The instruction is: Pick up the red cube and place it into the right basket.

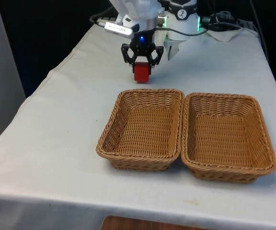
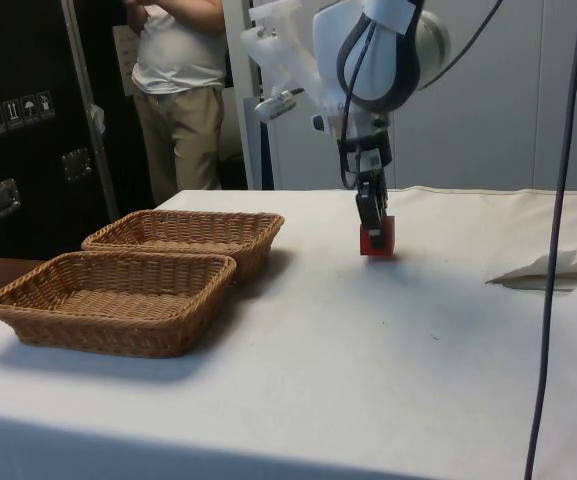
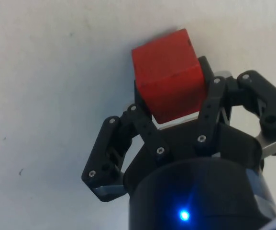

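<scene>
A red cube [image 1: 141, 73] is clamped between the black fingers of my gripper [image 1: 141, 66], which is shut on it. It hangs at or just above the white cloth, behind the far rim of the left wicker basket [image 1: 149, 91]. The right wicker basket [image 1: 221, 96] stands empty beside the left one, their long sides touching. From the side, the gripper [image 2: 371, 218] points straight down with the red cube [image 2: 376, 240] under it, well away from the right basket [image 2: 108, 262], which is the nearer one. In the wrist view the red cube [image 3: 169, 72] sits tilted in the gripper [image 3: 173, 112].
A person [image 2: 180, 90] stands behind the table's far side in the side view. Cables and white paper [image 1: 226, 28] lie near the robot's base on the front view's right. Open cloth stretches to the front view's left of the baskets.
</scene>
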`<state>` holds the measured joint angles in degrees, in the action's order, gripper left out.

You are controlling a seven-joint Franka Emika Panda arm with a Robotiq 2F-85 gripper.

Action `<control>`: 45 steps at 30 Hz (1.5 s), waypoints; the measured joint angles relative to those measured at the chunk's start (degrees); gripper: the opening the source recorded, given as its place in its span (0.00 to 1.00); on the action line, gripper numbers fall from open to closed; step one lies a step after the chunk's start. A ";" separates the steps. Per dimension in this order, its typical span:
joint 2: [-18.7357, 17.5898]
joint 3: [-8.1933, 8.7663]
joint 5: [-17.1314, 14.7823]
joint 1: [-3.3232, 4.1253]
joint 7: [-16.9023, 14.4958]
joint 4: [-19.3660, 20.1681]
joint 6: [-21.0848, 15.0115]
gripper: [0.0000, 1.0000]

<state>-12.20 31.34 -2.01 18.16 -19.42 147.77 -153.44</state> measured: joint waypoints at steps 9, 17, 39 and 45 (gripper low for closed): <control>4.98 0.57 1.83 0.00 1.03 -0.17 3.90 0.02; 8.59 0.80 3.78 0.00 2.35 -1.03 7.56 0.02; 12.83 -0.63 5.73 0.17 4.58 -8.42 16.96 0.02; 9.85 -1.38 4.35 0.17 4.41 -12.32 17.65 0.02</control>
<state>-2.35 29.97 2.35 18.33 -15.01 135.45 -135.79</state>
